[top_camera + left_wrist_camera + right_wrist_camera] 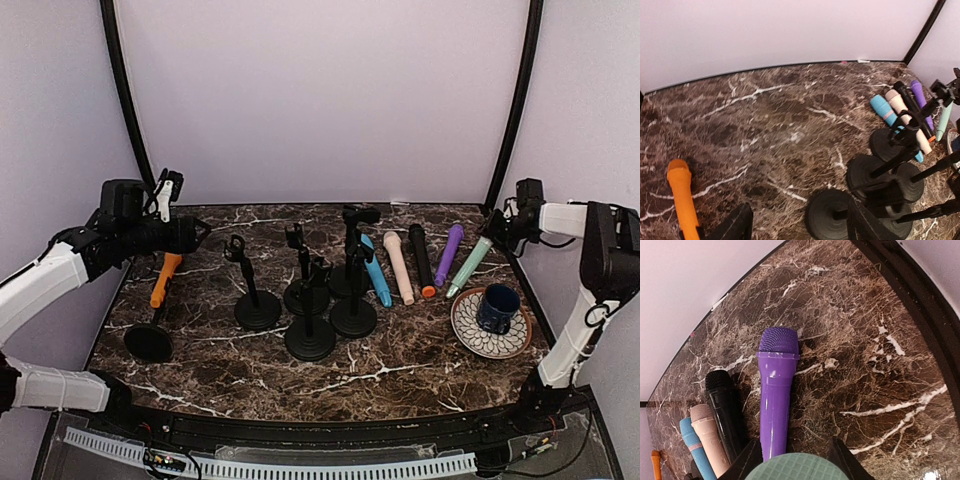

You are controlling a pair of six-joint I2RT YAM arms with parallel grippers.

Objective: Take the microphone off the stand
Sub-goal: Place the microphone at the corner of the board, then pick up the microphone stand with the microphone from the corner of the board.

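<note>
An orange microphone leans in the clip of a black stand at the table's left edge; the left wrist view shows the same microphone at lower left. My left gripper hovers just above and right of its top, open, with nothing between its black fingers. My right gripper at the back right is shut on a mint-green microphone, whose gridded head fills the space between the jaws. Its lower end reaches the table near the plate.
Several empty black stands crowd the table's middle, with their bases close to my left fingers. Blue, pink, black and purple microphones lie side by side. A patterned plate holds a dark blue mug.
</note>
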